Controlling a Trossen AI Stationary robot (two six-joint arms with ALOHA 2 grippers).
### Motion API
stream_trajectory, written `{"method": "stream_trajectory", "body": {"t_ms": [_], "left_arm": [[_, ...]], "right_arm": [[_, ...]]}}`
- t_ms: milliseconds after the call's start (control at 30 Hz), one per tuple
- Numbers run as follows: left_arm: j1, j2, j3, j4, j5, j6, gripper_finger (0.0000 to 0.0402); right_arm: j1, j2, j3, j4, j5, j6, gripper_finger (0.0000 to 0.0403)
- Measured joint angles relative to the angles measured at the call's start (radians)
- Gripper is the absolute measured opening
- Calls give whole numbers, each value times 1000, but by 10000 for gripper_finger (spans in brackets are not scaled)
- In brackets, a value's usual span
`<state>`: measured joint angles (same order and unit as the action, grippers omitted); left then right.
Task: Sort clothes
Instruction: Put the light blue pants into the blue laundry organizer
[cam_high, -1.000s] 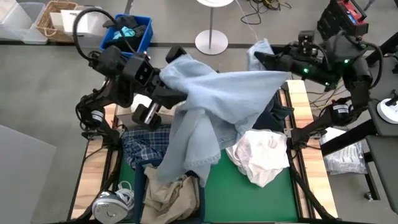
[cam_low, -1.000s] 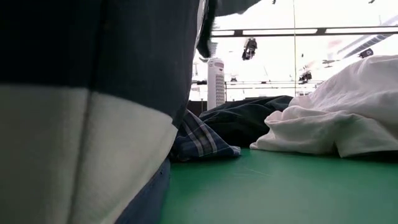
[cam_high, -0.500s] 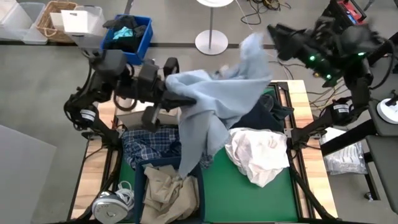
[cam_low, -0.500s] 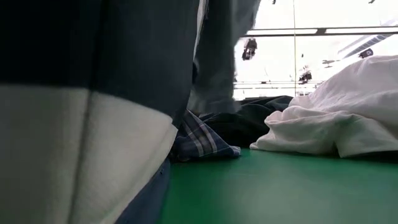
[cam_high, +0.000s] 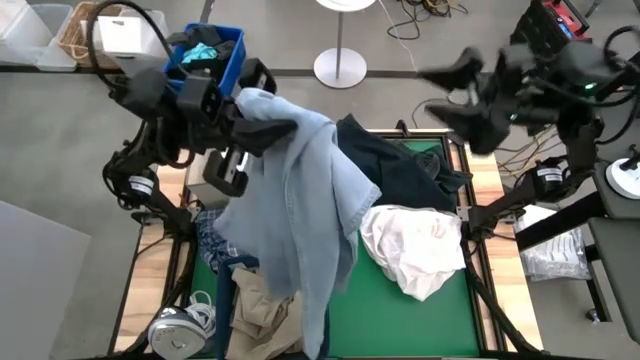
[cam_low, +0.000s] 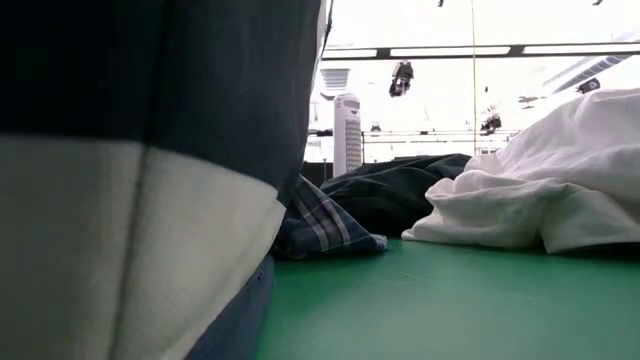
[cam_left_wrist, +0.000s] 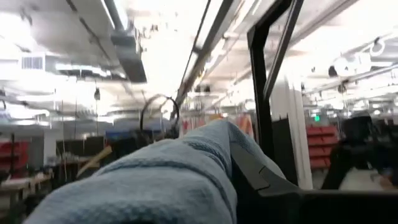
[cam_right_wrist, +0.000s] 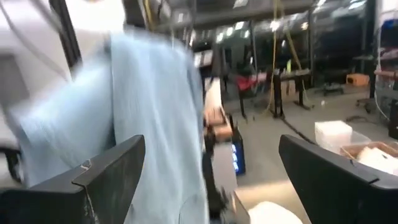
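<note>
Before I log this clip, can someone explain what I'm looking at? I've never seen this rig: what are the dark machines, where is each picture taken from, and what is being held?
The dark machines are two robot arms at a table with a green mat, sorting clothes. One picture looks straight down from above, one looks level across the tabletop, and two come from cameras on the arms' wrists.

From above, the left gripper is shut on a light blue denim garment, lifted so it hangs over the table's left side. The right gripper is raised off the table's far right corner, open and holding nothing; its own camera shows its fingers spread apart.

On the mat lie a crumpled white shirt, a dark navy piece, a plaid shirt and tan trousers. The tabletop picture is half blocked by fabric close to the lens.
</note>
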<state>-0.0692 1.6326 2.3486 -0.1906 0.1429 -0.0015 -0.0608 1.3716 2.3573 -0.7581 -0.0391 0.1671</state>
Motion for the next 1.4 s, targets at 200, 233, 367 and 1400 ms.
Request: {"method": "stream_trajectory", "body": {"t_ms": [200,233,367,1400], "left_arm": [[0,0,7,3,-24,18,6],[0,0,7,-7,-57,19,6],[2,0,6,-81,-256,38,6],[0,6,5,-157,-171,107,7]], "right_arm": [[60,52,-2,-52,-14,-134,364],[71,60,-2,-35,-14,-146,364],[108,86,-2,21,-14,-184,364],[129,166,-1,-36,165,-272,317]]}}
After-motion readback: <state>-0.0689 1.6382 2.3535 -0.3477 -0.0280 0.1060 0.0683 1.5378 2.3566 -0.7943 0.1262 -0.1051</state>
